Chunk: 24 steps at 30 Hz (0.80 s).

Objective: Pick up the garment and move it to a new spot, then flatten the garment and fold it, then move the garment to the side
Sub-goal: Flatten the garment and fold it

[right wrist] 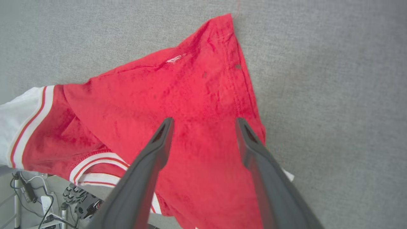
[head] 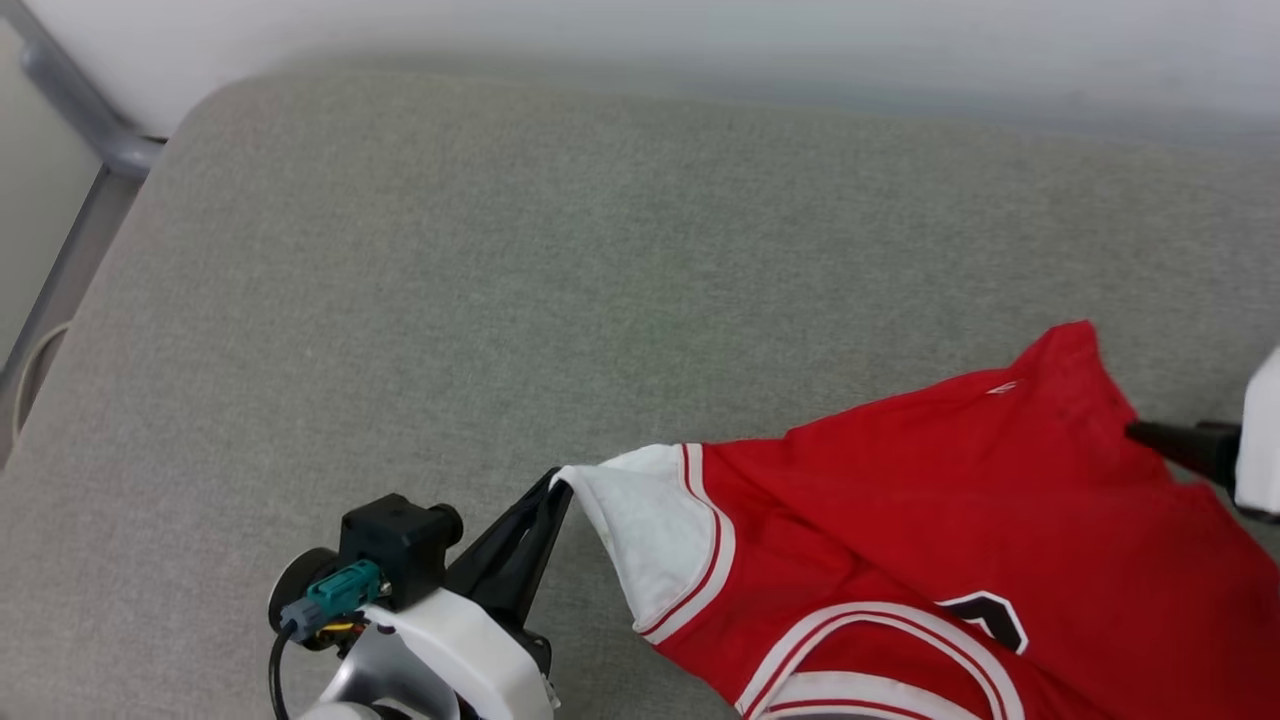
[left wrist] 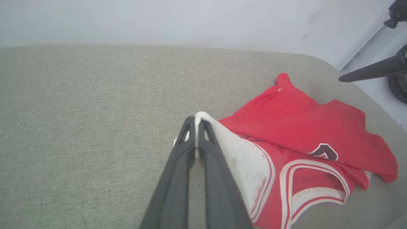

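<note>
Finds garment (head: pixel 900 520) rumpled at padded table's (head: pixel 500 250) near right edge, white sleeve (head: pixel 650 530) pinched in closed left gripper (head: pixel 553 485), right gripper (right wrist: pixel 204 122) spread wide, empty; leaves flattening, folding, side move seemingly undone.

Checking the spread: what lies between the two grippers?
The garment: white sleeve pinched by the left gripper, red body reaching the open right gripper, in the head view.

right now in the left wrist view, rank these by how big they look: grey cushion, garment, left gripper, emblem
1. grey cushion
2. garment
3. left gripper, enlarged by sitting right at the camera, so its true size against the garment is unsure
4. emblem, clearly smallest
</note>
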Available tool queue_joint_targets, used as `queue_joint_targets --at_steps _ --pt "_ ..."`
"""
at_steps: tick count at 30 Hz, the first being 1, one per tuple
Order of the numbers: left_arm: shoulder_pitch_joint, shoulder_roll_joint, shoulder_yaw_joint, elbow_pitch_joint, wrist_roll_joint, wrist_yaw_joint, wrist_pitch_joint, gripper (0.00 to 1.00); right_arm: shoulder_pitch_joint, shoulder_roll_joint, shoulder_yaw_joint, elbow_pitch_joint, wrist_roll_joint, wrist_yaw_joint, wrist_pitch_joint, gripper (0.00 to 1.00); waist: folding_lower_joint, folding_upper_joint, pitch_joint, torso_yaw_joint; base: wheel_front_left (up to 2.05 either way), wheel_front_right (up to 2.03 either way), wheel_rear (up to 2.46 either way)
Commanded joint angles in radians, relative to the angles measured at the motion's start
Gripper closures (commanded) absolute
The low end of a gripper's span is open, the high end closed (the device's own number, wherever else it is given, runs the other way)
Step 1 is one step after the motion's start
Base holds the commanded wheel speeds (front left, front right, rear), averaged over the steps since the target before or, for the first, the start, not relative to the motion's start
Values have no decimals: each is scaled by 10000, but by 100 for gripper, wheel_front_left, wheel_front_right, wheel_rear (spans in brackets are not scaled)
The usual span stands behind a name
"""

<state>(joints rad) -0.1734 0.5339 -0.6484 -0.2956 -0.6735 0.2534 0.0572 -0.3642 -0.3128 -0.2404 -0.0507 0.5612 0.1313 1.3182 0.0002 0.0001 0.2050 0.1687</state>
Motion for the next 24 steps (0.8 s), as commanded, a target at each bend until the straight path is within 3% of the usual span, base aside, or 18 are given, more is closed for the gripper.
queue_joint_targets --at_steps 1,13,24 --pt "-188 36 -41 -1 59 -74 -38 100 -429 37 142 228 -234 -11 -27 0 -2 -1 426 348 0 0 0" --pt "-844 -356 -243 144 264 -365 -249 100 -2310 -379 446 2494 -1805 -11 -720 0 -2 -1 1598 1445 0 0 0" --pt "-1125 -605 -379 417 281 -590 -463 100 -2546 -605 926 3755 -2305 -9 -1294 0 -2 -1 2152 1845 0 0 0"
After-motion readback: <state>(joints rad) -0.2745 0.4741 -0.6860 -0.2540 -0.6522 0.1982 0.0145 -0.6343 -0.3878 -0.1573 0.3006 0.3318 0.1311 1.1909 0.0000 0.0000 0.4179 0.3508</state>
